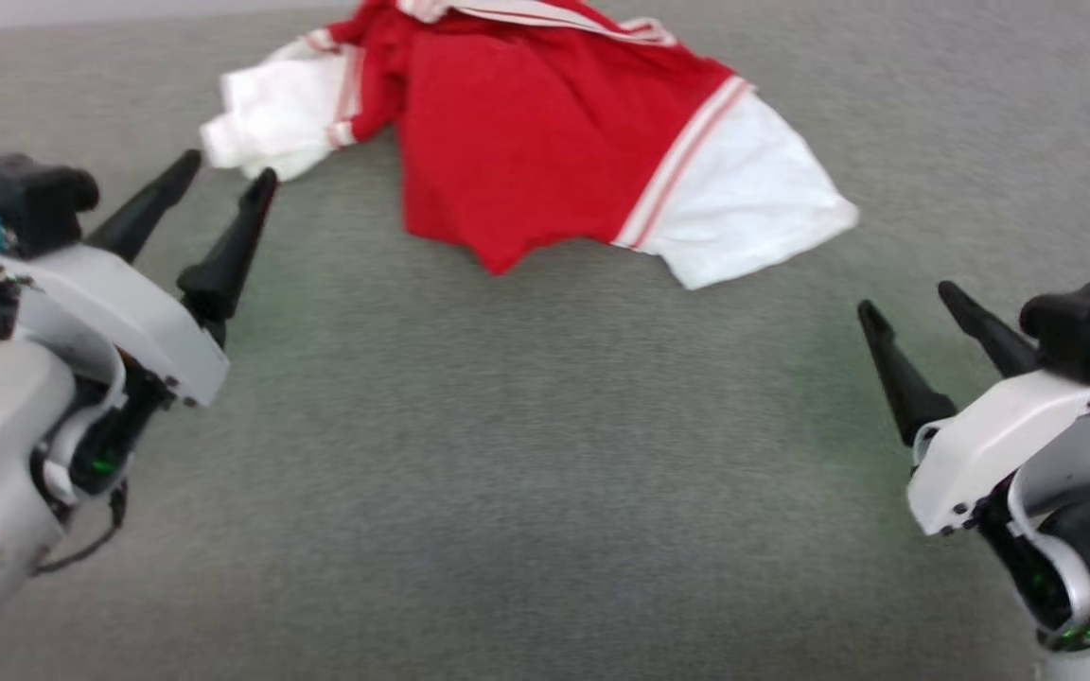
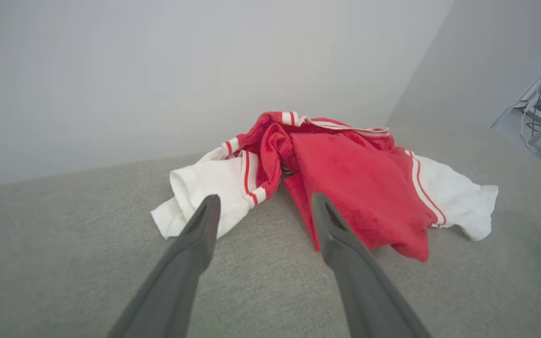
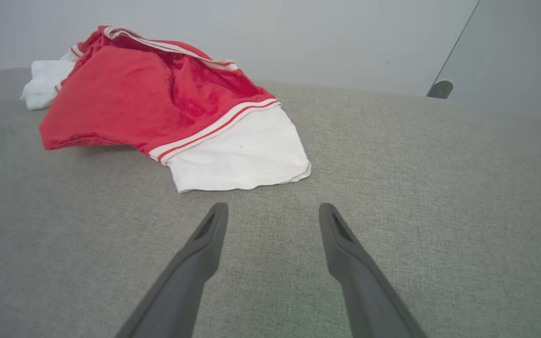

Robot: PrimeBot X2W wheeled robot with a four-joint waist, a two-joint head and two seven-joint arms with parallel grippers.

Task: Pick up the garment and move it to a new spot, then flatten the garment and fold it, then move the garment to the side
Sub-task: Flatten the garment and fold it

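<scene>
Left gripper hovers with fingers apart and empty, tips near but not touching one white sleeve of the crumpled red garment lying far-centre on the grey surface, right gripper fingers apart, empty, near the other sleeve.

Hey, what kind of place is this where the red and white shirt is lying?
Probably an indoor lab or test room. The jersey lies crumpled on a wide grey fabric-covered surface, bare pale walls stand behind it, and cabled equipment shows at the left wrist view's right edge.
</scene>
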